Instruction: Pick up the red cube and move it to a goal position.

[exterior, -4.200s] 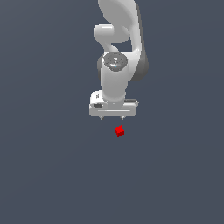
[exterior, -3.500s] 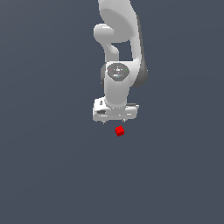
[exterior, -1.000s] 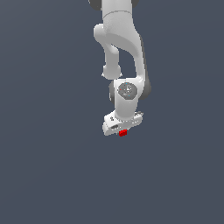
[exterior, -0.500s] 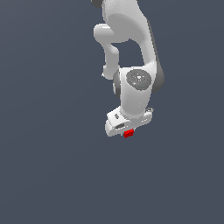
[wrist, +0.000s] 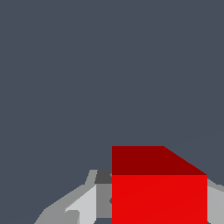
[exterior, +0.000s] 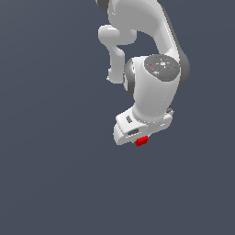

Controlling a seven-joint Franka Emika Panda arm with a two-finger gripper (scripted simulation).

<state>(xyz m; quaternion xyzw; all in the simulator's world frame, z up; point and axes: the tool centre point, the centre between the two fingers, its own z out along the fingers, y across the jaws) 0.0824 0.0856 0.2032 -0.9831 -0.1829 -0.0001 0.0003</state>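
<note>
The red cube [exterior: 142, 141] is a tiny bright red block showing just under the white hand of the arm in the exterior view. My gripper [exterior: 142, 140] is shut on it, its fingers mostly hidden behind the hand's body. In the wrist view the red cube [wrist: 159, 186] fills the space between the grey fingers [wrist: 83, 203], held against a plain dark background. The hand is tilted and lifted away from the floor.
The white Panda arm [exterior: 153, 82] bends down from the top of the exterior view. Around it there is only a flat dark grey floor [exterior: 55, 174] with no other objects showing.
The gripper came down over the cube, closed on it and has lifted it. Over the last second the arm has swung toward the exterior view's right, carrying the cube along.
</note>
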